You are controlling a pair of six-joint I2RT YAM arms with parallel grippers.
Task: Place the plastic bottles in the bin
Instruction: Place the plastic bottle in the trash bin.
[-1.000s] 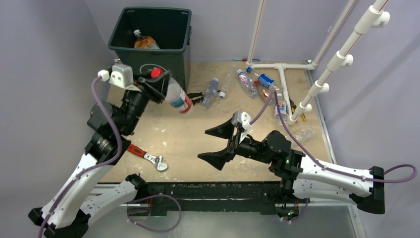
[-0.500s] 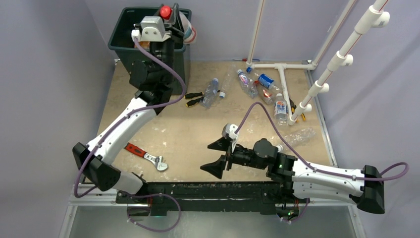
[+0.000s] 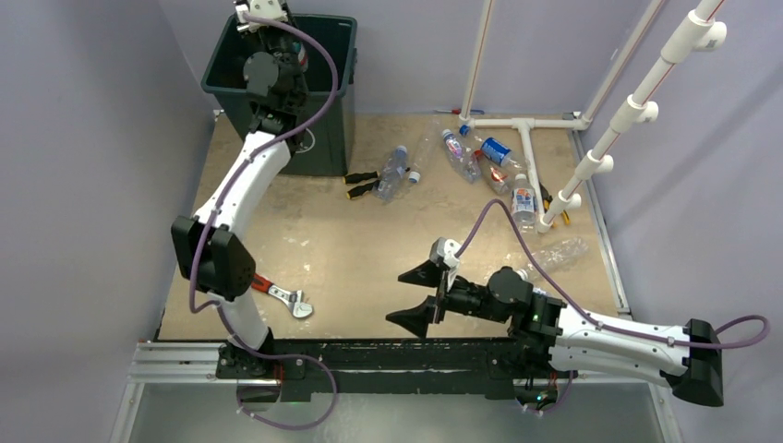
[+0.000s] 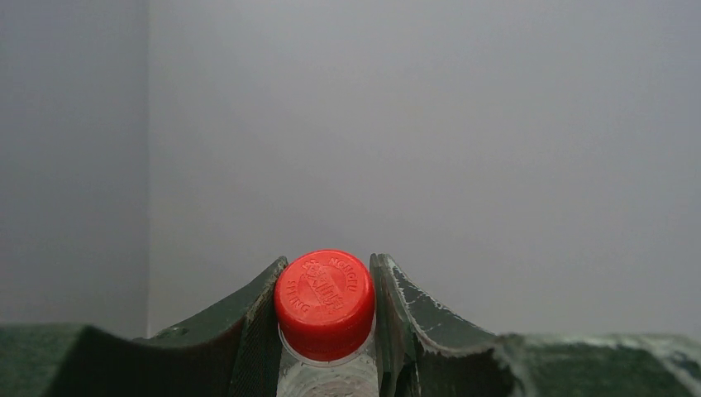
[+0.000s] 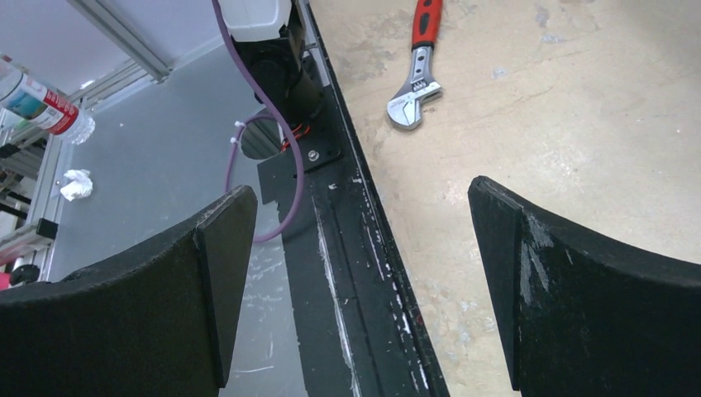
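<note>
Plastic bottles (image 3: 496, 149) in a loose scatter at 1 to 2 o'clock on the table (image 3: 342, 249), lying among the bars of a white pipe frame (image 3: 528, 152), some touching it. A clear bottle (image 3: 393, 172) apart at 12 o'clock, just beside two black-and-yellow screwdrivers (image 3: 362, 183). A crushed bottle (image 3: 565, 249) at 3 o'clock, near the table's right edge. One more, the red-capped bottle (image 4: 325, 302), pinched just under its cap by the left gripper (image 4: 328, 265), jaws narrow and pressed to either side of the neck, cap facing the wrist camera, bare grey wall (image 4: 413, 124) behind. Seen from above, held over the bin (image 3: 214, 78) at 11 o'clock, toward the far side of its opening; bottle body mostly hidden behind the wrist, so cannot tell how deep it hangs. Red-handled wrench (image 3: 277, 293) at 8 o'clock, just beside the left arm's elbow. Left arm reaching far out from its base at 7 o'clock: elbow at 9 o'clock, white forearm running up across the bin's near wall, wrist above the rim, purple cable (image 3: 325, 69) looping beside it. Right arm low along the near edge, base at 4 o'clock, right gripper (image 3: 394, 297) at 6 o'clock pointing toward 9 o'clock, jaws spread wide with nothing between them, above the table's near edge and its black rail (image 5: 331, 215).
</note>
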